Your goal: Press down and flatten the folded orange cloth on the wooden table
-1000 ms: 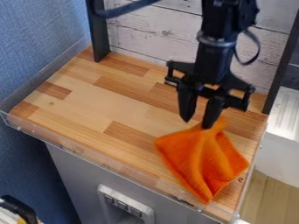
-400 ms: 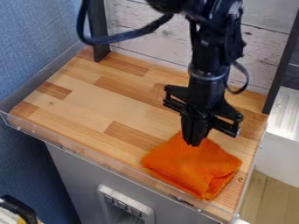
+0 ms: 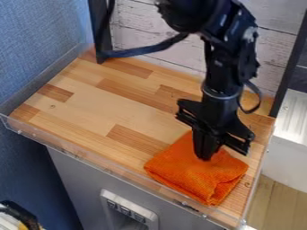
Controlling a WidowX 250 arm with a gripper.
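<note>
With my tool (image 3: pixel 205 157) closed together on the folded orange cloth (image 3: pixel 195 177), at the lower right of the counter (image 3: pixel 90 108), I judge this as the cloth-handling step, and next calls for checking whether any fabric is pinched, which I cannot tell.

In the camera view, the cloth (image 3: pixel 189 176) lies under my gripper (image 3: pixel 205 158), on the right front part of the counter (image 3: pixel 114 108). Behind the counter stands a panel (image 3: pixel 159 29); left, a wall (image 3: pixel 36 45).
</note>
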